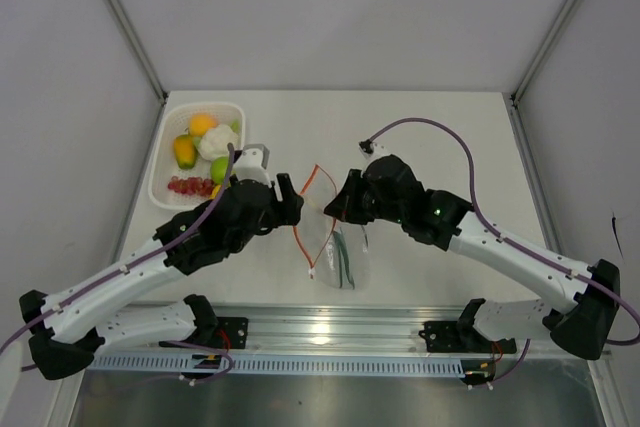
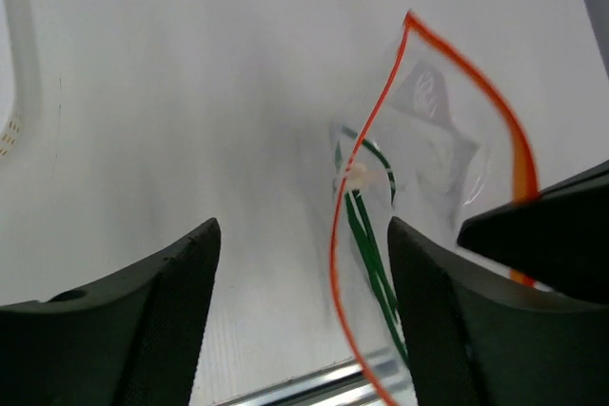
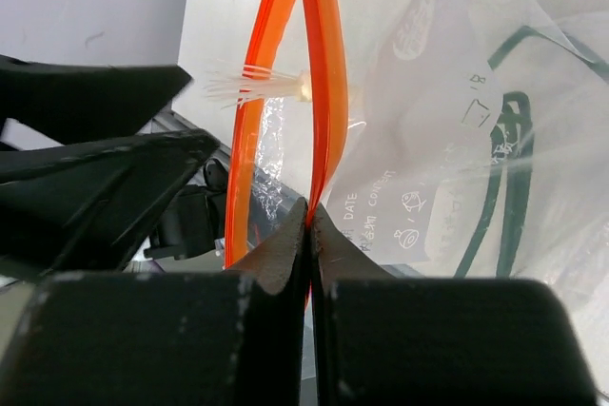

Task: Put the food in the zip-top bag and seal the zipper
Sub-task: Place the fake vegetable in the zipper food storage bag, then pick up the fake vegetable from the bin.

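The zip-top bag (image 1: 345, 247) hangs from the right claw, green stalks (image 1: 343, 255) inside. The right claw (image 3: 309, 211), clamped on the zipper (image 3: 324, 92), lifts one lip so the mouth gapes. The left claw (image 2: 303, 230) hangs wide and empty beside it. Beyond, food (image 1: 205, 142) fills the basket (image 1: 165, 182).

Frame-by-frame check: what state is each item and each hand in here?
Left hand: open, empty.
Right hand: shut on the zipper.
Zipper: unsealed, its two strips spread apart.
Zip-top bag: mouth gaping open.
Green stalks: inside the bag.
Remaining toy produce: in the white mesh basket.
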Controlling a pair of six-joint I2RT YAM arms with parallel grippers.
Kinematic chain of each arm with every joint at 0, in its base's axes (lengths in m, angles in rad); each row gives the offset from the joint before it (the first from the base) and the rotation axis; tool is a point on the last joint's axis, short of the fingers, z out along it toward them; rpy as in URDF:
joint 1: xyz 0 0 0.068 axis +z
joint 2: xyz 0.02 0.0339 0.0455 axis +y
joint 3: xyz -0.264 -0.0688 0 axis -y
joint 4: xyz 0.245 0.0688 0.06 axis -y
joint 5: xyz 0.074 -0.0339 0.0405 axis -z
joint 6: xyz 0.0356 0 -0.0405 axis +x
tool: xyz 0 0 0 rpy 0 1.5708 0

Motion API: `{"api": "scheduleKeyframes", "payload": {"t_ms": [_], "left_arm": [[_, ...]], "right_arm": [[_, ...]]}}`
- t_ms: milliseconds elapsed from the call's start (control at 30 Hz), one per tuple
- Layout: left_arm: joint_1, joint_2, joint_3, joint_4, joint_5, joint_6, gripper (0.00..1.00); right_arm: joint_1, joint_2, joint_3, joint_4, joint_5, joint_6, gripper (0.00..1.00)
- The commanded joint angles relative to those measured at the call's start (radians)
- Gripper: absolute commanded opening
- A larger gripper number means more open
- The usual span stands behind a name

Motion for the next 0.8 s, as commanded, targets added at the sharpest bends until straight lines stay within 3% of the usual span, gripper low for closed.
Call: {"api": "scheduleKeyframes", "payload": {"t_ms": [0,200,400,500,533,567,767], "left_arm": [[0.008,-0.054,-0.068,-0.039,0.105,0.006,0.7],[0.006,-0.036,-0.099,-0.007,0.259,-0.009,0.53],[0.006,0.015,-0.078,0.03,0.328,-0.008,0.47],[0.006,0.05,-0.048,0.036,0.36,-0.006,0.24],[0.006,0.058,-0.038,0.029,0.367,-0.005,0.05],[0.006,0.067,-0.024,0.018,0.373,-0.002,0.01],[0.006,0.056,0.165,0.0,0.454,0.031,0.01]], "right_arm": [[-0.011,-0.051,0.039,-0.011,0.027,-0.041,0.0],[-0.014,-0.049,0.034,0.003,0.016,-0.044,0.0],[-0.012,-0.058,0.036,-0.004,0.017,-0.044,0.0],[-0.012,-0.058,0.039,-0.014,0.033,-0.053,0.0],[-0.011,-0.057,0.043,-0.034,0.043,-0.058,0.0],[-0.009,-0.052,0.051,-0.049,0.062,-0.075,0.0],[0.083,-0.035,0.161,-0.237,0.35,-0.145,0.0]]}}
